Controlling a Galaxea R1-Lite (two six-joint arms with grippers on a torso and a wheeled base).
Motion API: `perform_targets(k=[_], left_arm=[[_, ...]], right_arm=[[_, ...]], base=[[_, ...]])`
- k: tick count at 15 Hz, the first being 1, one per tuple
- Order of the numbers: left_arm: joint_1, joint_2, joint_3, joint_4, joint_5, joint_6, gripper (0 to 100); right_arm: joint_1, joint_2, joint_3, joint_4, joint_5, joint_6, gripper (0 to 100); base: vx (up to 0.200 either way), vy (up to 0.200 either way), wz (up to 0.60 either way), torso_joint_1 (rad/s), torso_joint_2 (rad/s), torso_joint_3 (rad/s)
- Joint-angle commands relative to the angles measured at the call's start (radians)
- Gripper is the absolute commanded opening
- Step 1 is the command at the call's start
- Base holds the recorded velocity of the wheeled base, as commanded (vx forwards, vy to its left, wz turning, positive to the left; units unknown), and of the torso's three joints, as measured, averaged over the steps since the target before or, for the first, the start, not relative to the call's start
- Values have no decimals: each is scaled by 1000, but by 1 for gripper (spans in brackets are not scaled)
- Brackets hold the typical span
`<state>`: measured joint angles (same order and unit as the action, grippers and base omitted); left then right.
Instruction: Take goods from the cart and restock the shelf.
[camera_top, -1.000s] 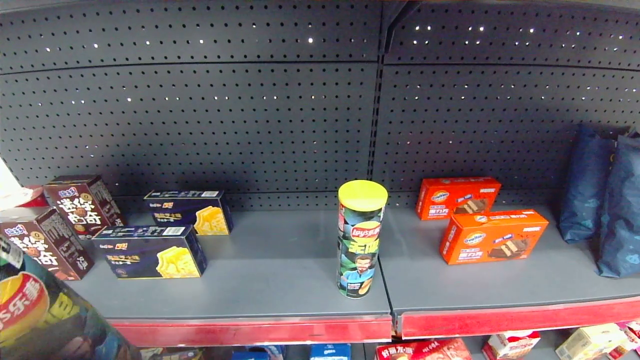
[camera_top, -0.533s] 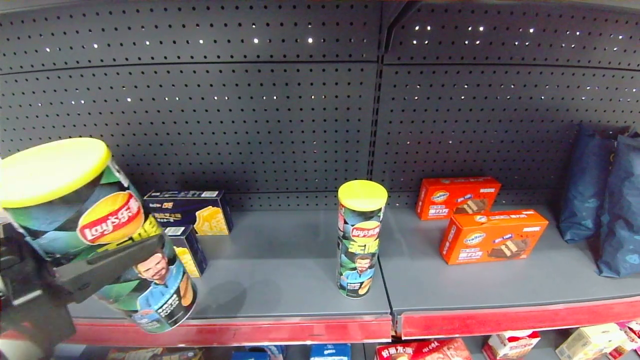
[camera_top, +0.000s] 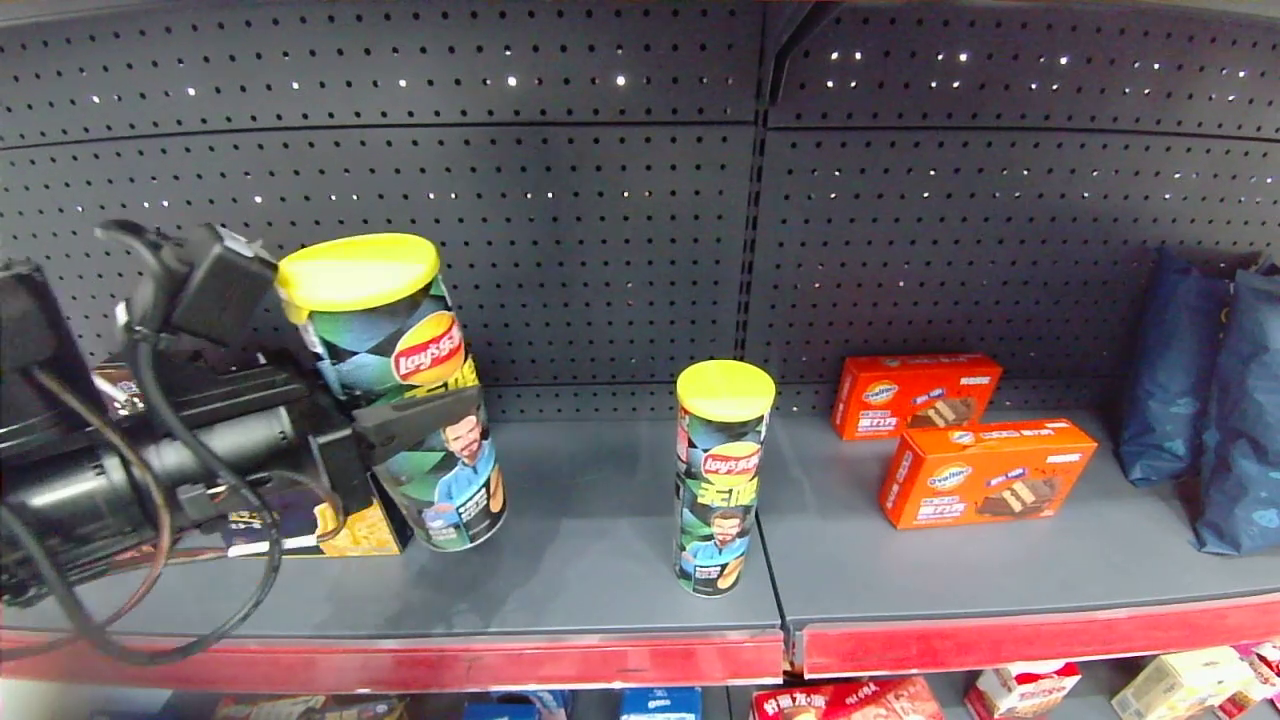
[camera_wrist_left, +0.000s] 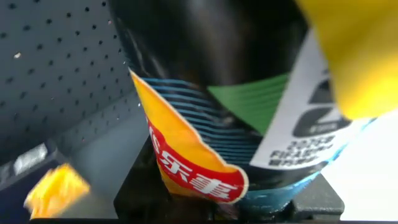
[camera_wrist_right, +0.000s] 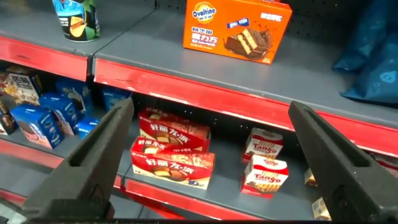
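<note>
Yellow-lidded can (camera_top: 390, 350) hangs tilted in the left claw (camera_top: 408, 420), which is clenched round it, low over the shelf (camera_top: 600, 560) and not yet set down. A second can (camera_top: 722, 480) stands to that claw's right, lid on. The right claw (camera_wrist_right: 210, 106) gapes, holding nothing. Both cans' contents are hidden; restocking looks part done.

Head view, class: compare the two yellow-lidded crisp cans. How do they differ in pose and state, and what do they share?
The left-hand yellow-lidded cardboard crisp can is clamped in the left pincer; the middle crisp can stands free. The left-hand can leans, lid tipped leftward; the middle one is upright on the grey metal shelf. Both share a yellow lid and the same green-and-blue print.
</note>
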<state>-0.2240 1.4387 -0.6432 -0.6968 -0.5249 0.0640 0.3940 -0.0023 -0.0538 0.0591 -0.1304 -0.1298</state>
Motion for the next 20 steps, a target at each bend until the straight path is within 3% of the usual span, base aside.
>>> perform_targets(k=[1, 4, 10, 11, 12, 13, 16, 20], left_arm=[[-28, 189, -101, -47, -1, -1, 0], [-26, 304, -220, -41, -70, -4, 0], [-37, 517, -415, -50, -87, 28, 0], [-37, 540, -446, -50, -118, 28, 0], [-32, 588, -498, -52, -204, 28, 0], [-32, 612, -536, -55, -219, 26, 0], [-46, 700, -644, -53, -222, 26, 0], [-78, 769, -699, -55, -231, 26, 0]], right_arm=[[0, 2, 0, 1, 0, -2, 100], [0, 2, -1, 1, 0, -10, 100], [0, 2, -1, 1, 0, -19, 100], [0, 2, -1, 1, 0, -19, 100], [0, 2, -1, 1, 0, -36, 100], [0, 2, -1, 1, 0, -42, 100], [0, 2, -1, 1, 0, -45, 100], [0, 2, -1, -4, -1, -44, 100]], base=[[0, 0, 0, 0, 0, 0], [0, 0, 0, 0, 0, 0], [0, 0, 0, 0, 0, 0], [0, 0, 0, 0, 0, 0], [0, 0, 0, 0, 0, 0], [0, 0, 0, 0, 0, 0], [0, 0, 0, 0, 0, 0], [0, 0, 0, 0, 0, 0]])
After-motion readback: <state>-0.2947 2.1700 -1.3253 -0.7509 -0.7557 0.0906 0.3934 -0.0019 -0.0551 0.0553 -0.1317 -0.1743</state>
